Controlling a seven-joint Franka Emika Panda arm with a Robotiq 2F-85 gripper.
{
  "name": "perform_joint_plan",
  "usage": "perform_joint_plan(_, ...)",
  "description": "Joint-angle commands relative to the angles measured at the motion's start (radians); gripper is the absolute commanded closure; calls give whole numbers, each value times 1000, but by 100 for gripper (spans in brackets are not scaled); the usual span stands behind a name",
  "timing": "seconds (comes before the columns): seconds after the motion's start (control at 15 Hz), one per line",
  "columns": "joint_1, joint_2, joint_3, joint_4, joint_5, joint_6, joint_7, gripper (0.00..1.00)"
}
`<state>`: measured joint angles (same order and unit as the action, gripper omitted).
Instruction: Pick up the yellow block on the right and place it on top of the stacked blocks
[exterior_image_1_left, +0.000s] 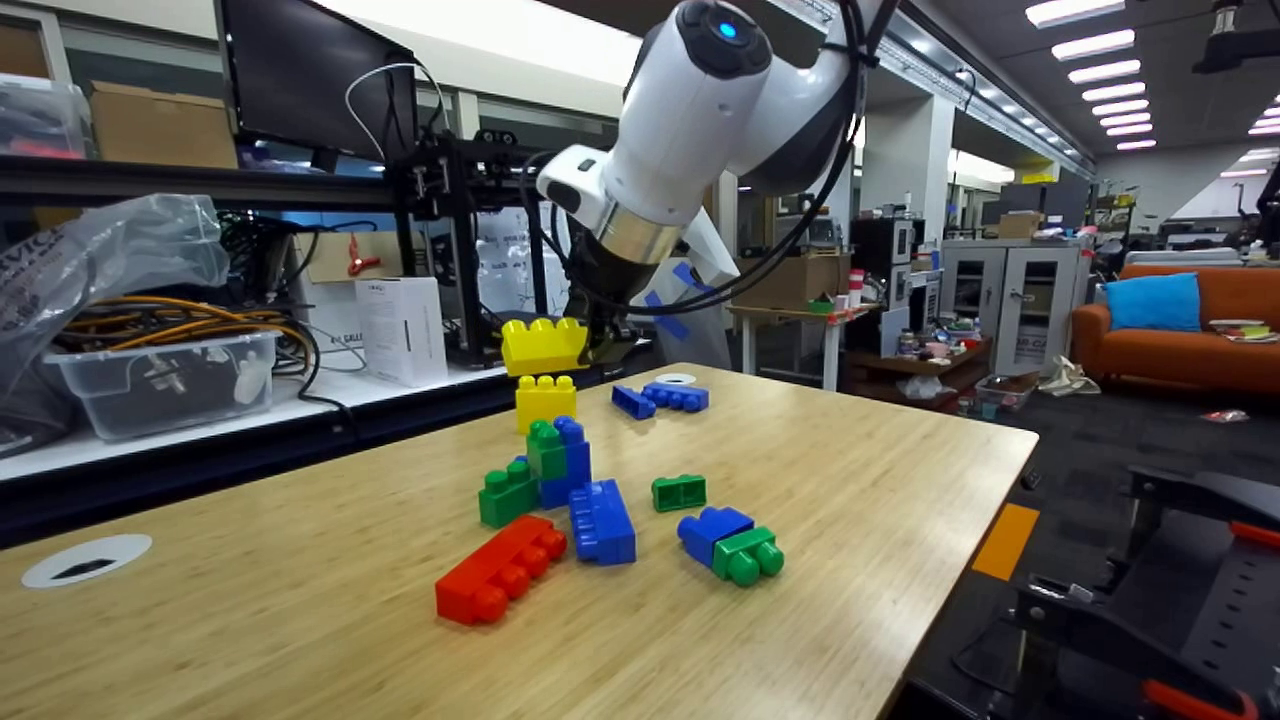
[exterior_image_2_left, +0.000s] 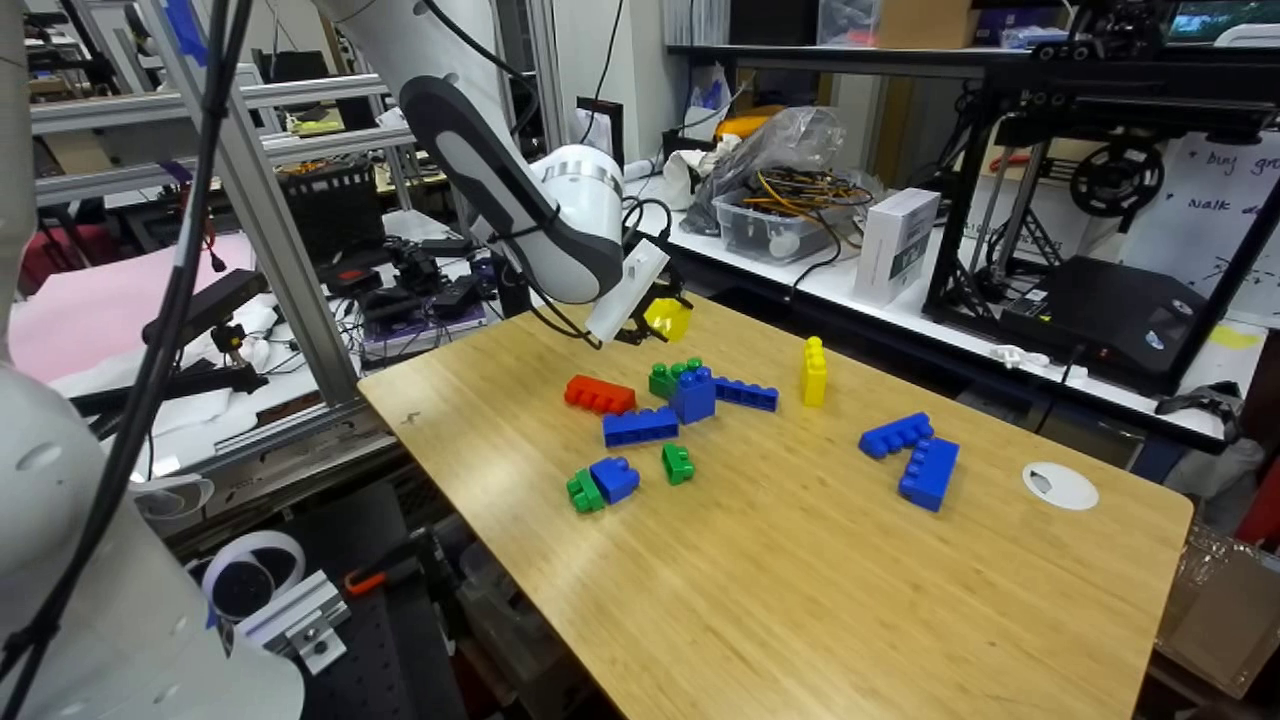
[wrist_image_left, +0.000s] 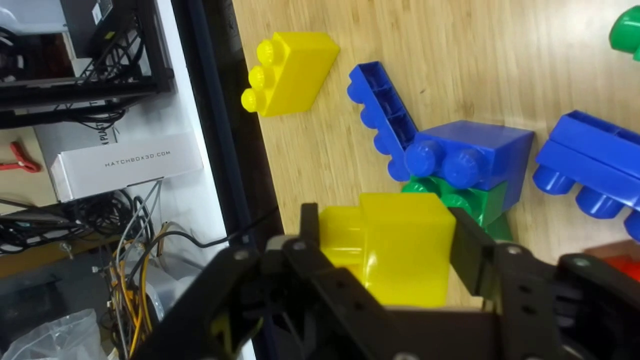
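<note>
My gripper is shut on the yellow block, with a finger at the stud side and one at the opposite side. The yellow block hangs in the air, studs up in an exterior view; it also shows in an exterior view. The stacked blocks are a blue brick and green bricks joined upright on the table, also visible in the wrist view. No yellow brick shows on them. The held block is apart from them. A second yellow brick stands upright on the table.
A blue brick lies against the stack. Near it are another blue brick, a red brick, a small green brick and a blue-and-green pair. Two blue bricks lie farther off. A shelf bench borders the table.
</note>
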<state>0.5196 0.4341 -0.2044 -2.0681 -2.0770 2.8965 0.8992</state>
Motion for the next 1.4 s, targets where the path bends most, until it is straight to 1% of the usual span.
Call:
perform_joint_plan(0.0, -13, -6, 18, -4, -120, -55, 122, 62)
perform_joint_plan(0.27, -12, 2, 25, -17, -240, -97, 246, 62)
perform_joint_plan(0.53, -11, 25, 31, -32, -329, -136, 339, 62)
perform_joint_plan(0.87, 0, 58, 22, -47, -379, -197, 376, 62)
perform_joint_plan(0.93, -187, 44, 211, -65, -351, -267, 266, 62)
perform_joint_plan(1.0, -202, 45, 231, -68, -355, -284, 262, 62)
perform_joint_plan(1.13, -272, 60, 313, -70, -365, -335, 245, 62)
perform_joint_plan(1.2, -301, 66, 343, -72, -371, -352, 241, 62)
perform_joint_plan(1.33, -343, 73, 386, -75, -371, -374, 228, 62)
